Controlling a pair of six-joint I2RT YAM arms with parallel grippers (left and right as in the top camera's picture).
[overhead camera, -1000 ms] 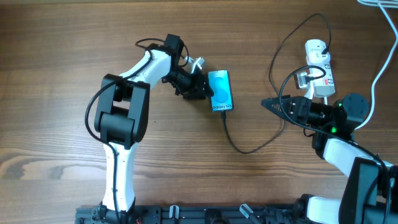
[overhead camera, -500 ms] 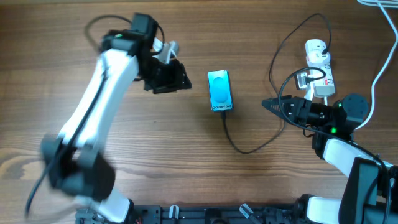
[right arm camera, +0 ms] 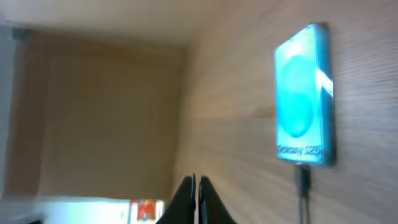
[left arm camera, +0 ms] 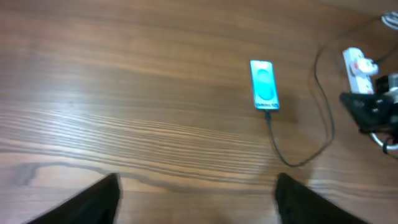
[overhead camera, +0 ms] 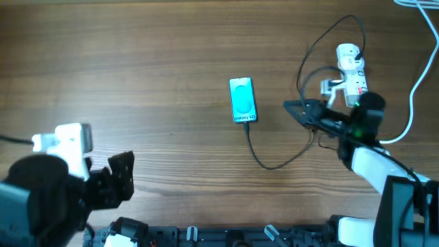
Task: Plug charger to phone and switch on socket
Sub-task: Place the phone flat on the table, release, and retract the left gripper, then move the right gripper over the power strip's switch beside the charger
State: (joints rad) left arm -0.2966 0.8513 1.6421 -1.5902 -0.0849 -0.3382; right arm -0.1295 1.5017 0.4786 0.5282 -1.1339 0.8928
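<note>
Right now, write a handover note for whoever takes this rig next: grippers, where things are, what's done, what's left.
Left gripper: open, empty, at the near left of the table, far from the phone.
Right gripper: shut, empty, just left of the socket, pointing toward the phone.
Done: cable is plugged into the phone's bottom edge.
Left: press the socket's switch. I cannot tell whether it is already on.
</note>
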